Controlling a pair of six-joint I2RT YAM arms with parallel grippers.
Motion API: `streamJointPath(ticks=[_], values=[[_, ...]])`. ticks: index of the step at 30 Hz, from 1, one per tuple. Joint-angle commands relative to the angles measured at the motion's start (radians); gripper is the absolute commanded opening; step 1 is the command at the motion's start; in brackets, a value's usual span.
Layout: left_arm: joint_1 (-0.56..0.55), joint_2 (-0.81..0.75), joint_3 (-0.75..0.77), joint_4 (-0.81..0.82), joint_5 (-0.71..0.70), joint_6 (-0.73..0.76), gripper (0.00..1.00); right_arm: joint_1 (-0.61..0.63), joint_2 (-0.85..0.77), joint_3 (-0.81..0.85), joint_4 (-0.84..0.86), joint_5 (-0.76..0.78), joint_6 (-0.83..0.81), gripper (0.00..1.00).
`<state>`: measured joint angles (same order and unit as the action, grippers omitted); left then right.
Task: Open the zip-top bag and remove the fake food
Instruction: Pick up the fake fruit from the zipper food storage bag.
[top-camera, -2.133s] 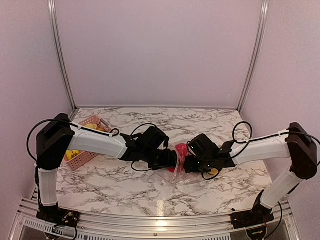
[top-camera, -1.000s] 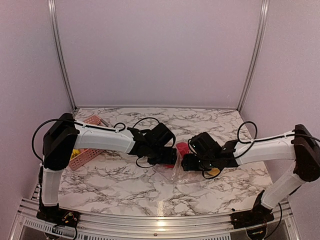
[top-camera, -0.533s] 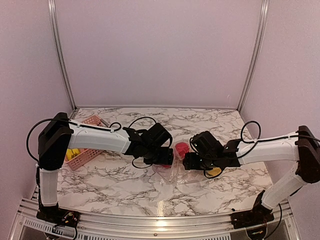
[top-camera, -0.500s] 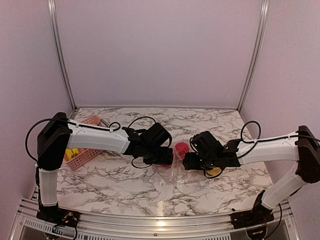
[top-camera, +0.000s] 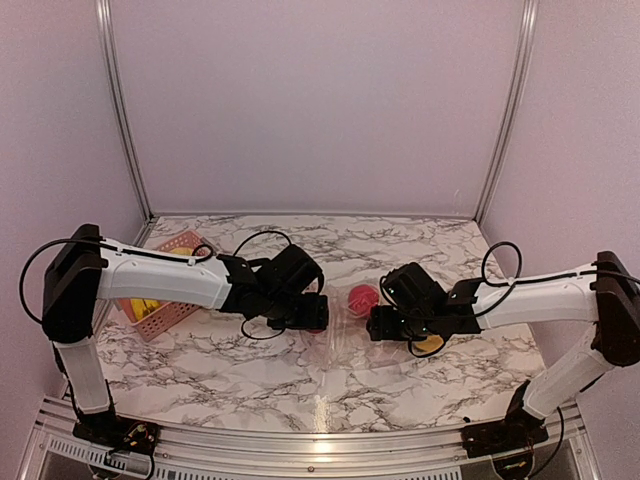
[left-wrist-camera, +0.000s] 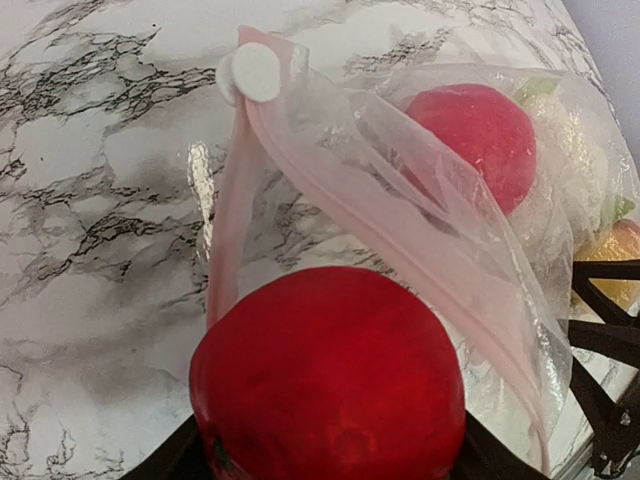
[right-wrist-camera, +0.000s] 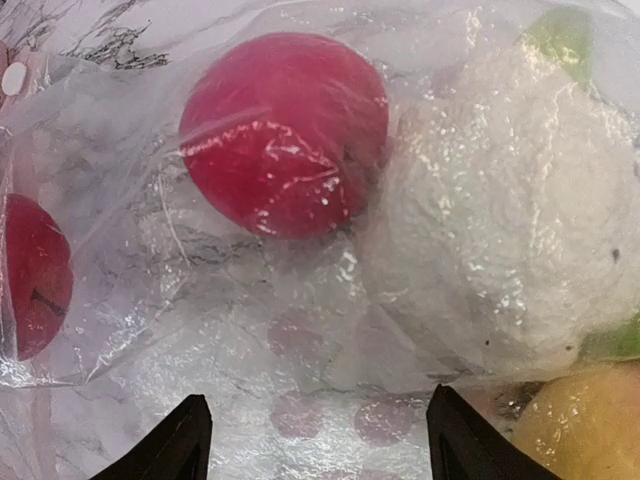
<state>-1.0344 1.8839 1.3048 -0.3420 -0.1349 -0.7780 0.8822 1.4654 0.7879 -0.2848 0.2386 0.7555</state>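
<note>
The zip-top bag (top-camera: 345, 335) lies mid-table, its pink zip strip (left-wrist-camera: 300, 170) parted and the mouth facing left. My left gripper (left-wrist-camera: 330, 462) is shut on a round red fruit (left-wrist-camera: 330, 380) just outside that mouth; in the top view the left gripper (top-camera: 318, 315) sits left of the bag. Fake food inside the bag (right-wrist-camera: 200, 330) includes a red-pink ball (right-wrist-camera: 285, 130), a white knobbly piece (right-wrist-camera: 500, 250) and a yellow piece (right-wrist-camera: 590, 430). My right gripper (right-wrist-camera: 315, 445) is open, its fingers wide over the bag's plastic, at the bag's right side (top-camera: 372, 322).
A pink slatted basket (top-camera: 165, 300) with yellow pieces in it stands at the left, partly hidden by the left arm. A white slider tab (left-wrist-camera: 250, 72) hangs on the end of the zip. Side walls close in the table.
My left gripper has drawn back to the left, away from the bag's mouth, with the red fruit in it. The right arm has barely moved.
</note>
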Motion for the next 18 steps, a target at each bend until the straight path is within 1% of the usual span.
streamJointPath(ticks=[1,8,18], values=[[-0.004,-0.071,-0.039,0.002,-0.050,-0.024,0.57,-0.004,-0.029,0.004,-0.021,0.018,-0.002,0.72],[-0.003,-0.144,-0.082,-0.033,-0.119,-0.048,0.57,-0.005,-0.028,0.008,-0.024,0.018,-0.007,0.72],[0.023,-0.276,-0.146,-0.126,-0.297,-0.114,0.57,-0.005,-0.029,0.029,-0.028,0.017,-0.013,0.72]])
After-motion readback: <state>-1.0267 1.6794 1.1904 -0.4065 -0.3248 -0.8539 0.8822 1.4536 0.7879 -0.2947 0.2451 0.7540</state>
